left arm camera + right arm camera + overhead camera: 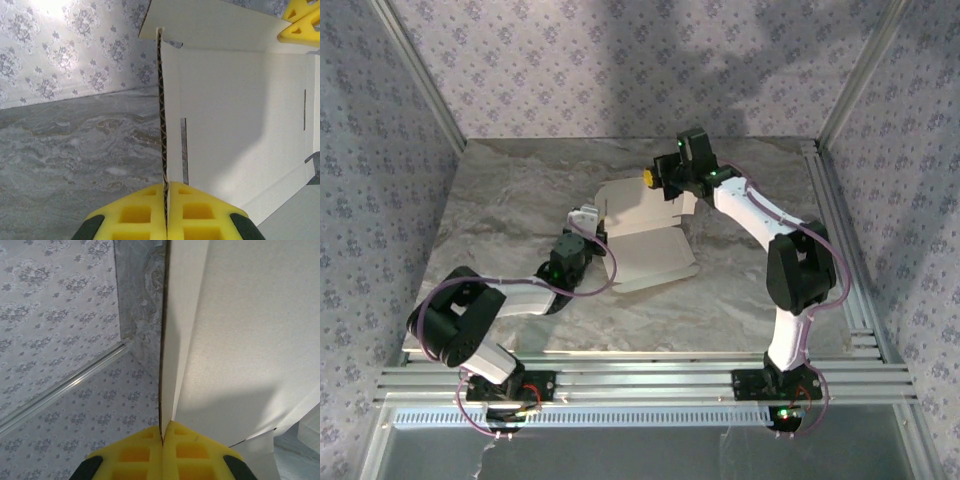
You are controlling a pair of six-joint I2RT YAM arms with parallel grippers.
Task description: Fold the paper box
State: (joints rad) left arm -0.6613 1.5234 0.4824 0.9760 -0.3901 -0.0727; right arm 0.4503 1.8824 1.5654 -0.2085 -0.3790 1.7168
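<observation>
Top view: box (645, 245) lies mid-table (500, 210), white face up, with some flaps raised. The left gripper (588, 218) sits at its left edge. The right gripper (653, 178) is at its far edge.

Left wrist: the left gripper (166, 202) is pinched on a raised flap, whose corrugated edge (161, 100) runs straight up between the yellow pads (nothing but card between them). A white slotted panel lies to the right. The right gripper's fingers (312, 36) are at the far flap.

Right wrist: the right gripper (163, 435) is clamped on a card edge of the box (240, 340), its pads (192, 452) pressed to the card. Patterned wall (60, 315) lies to the left.
</observation>
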